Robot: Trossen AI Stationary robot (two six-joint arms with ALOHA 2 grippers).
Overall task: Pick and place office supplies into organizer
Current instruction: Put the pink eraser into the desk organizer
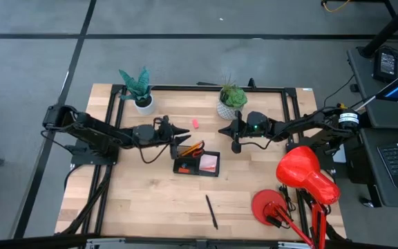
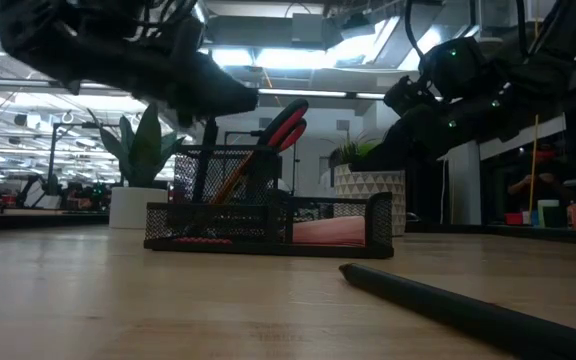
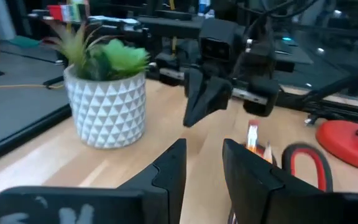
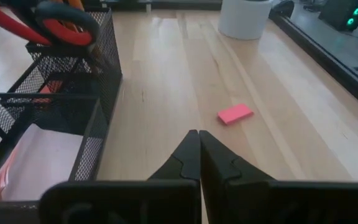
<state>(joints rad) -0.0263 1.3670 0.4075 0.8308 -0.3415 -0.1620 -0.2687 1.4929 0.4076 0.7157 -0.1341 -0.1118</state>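
Observation:
The black mesh organizer sits mid-table. Red-handled scissors and orange pencils stand tilted in its tall cup, and a pink sticky-note block lies in its low tray. A pink eraser lies flat on the table beyond the organizer, and a dark pen lies nearer the near edge. My left gripper is open and empty, hovering level just left of the cup. My right gripper is shut and empty, hovering right of the eraser, pointing at it.
Two potted plants in white pots stand along the far edge, the right one close behind my right gripper. A red desk lamp takes up the near right corner. Bare wood lies between the organizer and the pen.

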